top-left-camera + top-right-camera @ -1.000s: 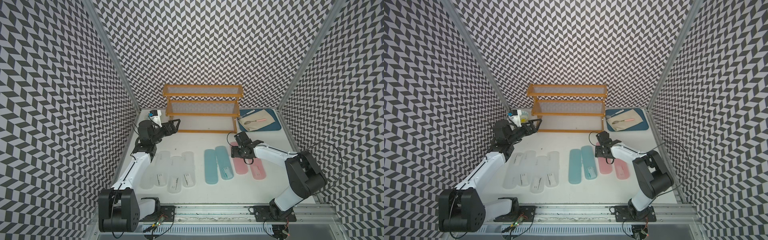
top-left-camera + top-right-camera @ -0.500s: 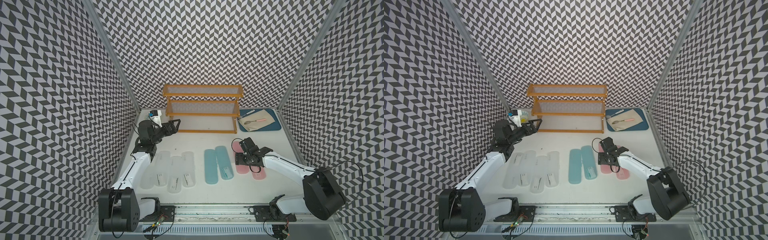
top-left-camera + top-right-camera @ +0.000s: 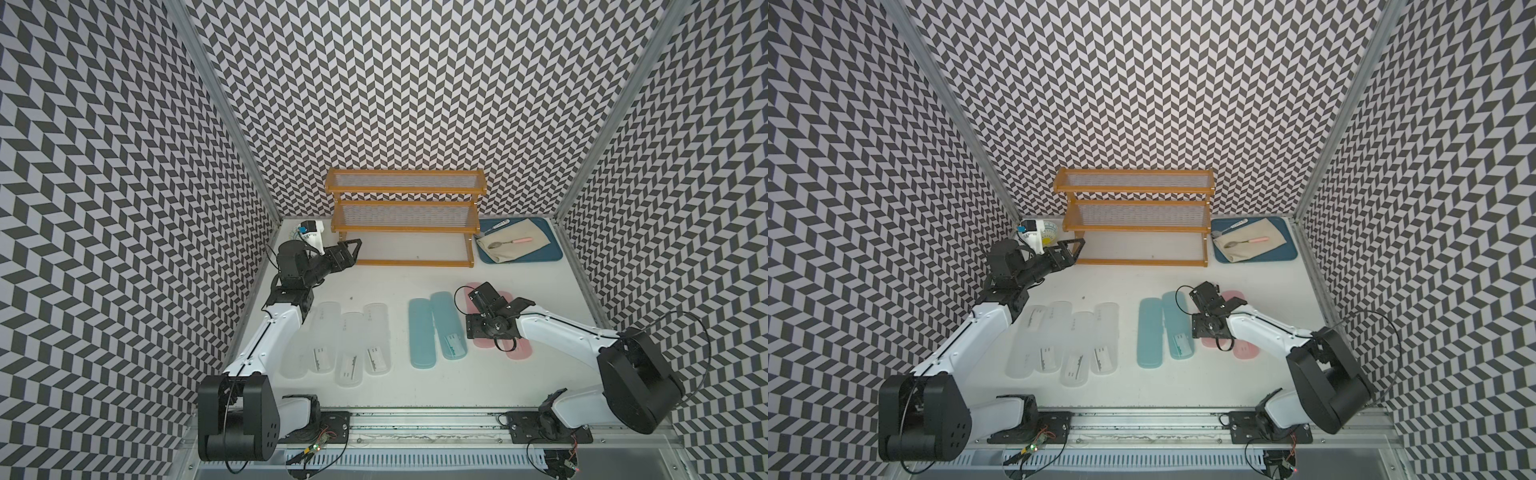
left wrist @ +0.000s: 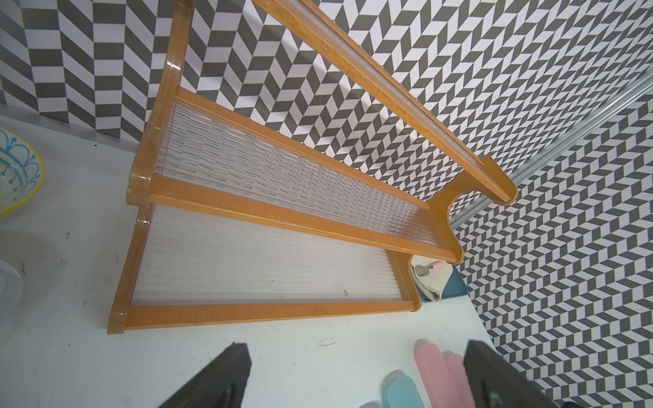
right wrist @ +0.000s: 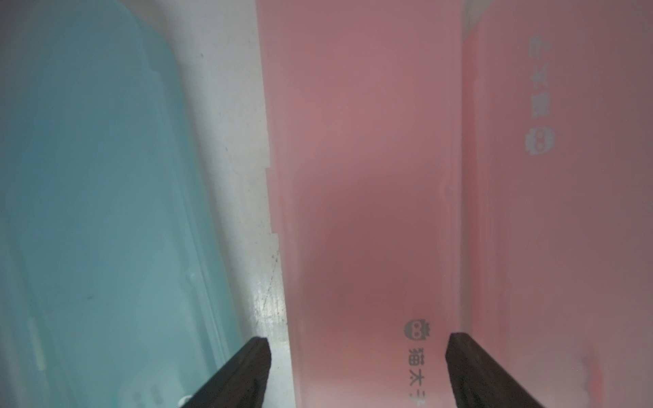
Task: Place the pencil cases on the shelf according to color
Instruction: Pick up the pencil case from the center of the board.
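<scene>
Spoon [image 3: 508,242] lies on cloth [image 3: 530,230] in the blue tray [image 3: 540,257]; a bowl [image 4: 16,169], apparently, stands apart.

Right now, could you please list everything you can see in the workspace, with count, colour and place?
shelf: one, orange-brown, against the back wall
teal pencil cases: two, teal-blue, side by side in the middle
clear pencil cases: four, frosted, row left of the teal pair
pink pencil cases: two, pink, right of the teal pair
tray: one, blue, right of the shelf
cloth: one, beige, on the tray
spoon: one, pink handle, on the cloth
bowl: one, yellow rim, blue pattern, left of the shelf
left claw: one, black, open, by the shelf's left end
right claw: one, black, open, astride one pink case
</scene>
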